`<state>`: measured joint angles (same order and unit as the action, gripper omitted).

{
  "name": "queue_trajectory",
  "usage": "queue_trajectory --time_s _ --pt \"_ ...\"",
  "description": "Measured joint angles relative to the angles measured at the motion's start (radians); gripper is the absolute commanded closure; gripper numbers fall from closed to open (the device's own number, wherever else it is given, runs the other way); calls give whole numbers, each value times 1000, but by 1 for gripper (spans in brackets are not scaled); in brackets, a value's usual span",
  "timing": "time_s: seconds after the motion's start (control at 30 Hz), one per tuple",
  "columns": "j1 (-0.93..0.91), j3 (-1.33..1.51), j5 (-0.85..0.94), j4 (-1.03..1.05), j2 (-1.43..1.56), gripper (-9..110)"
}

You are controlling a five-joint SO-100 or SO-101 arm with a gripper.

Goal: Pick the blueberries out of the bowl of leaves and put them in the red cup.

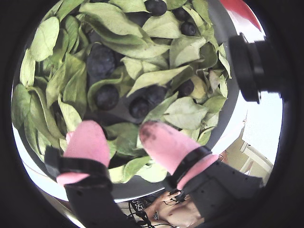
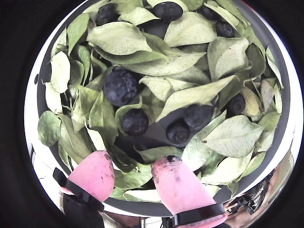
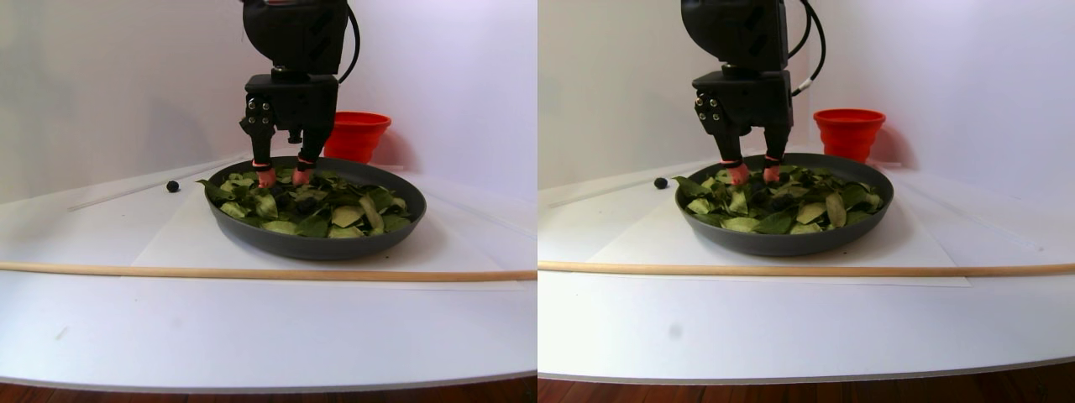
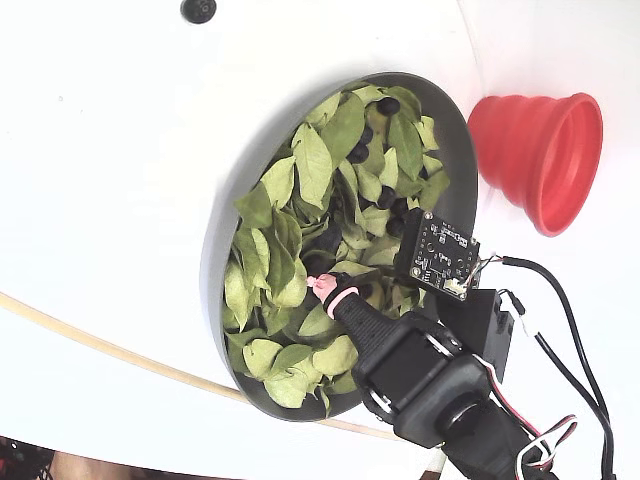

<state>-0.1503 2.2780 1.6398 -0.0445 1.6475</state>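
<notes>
Your gripper (image 2: 135,178): two pink rubbery fingertips (image 2: 95,173), black bands, jaws spread wide, nothing between them, tips down among leaves at far side of bowl in stereo pair view.

Bowl of leaves (image 2: 280,142): wide, shallow, dark grey, round; oval matte green leaves, veined.

Blueberries (image 2: 121,87): round, dusty blue-black, cluster just ahead of your fingertips in both wrist views.

Stray berry (image 3: 173,185): on white table, left of bowl.

Red cup (image 3: 356,134): ribbed, tapered, upright behind bowl.

Wooden rod (image 3: 252,272): thin, near side.
</notes>
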Motion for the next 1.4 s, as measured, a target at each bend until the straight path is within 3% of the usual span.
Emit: queue_trajectory --time_s 1.4 --pt "6 -110 -8 -101 -198 86"
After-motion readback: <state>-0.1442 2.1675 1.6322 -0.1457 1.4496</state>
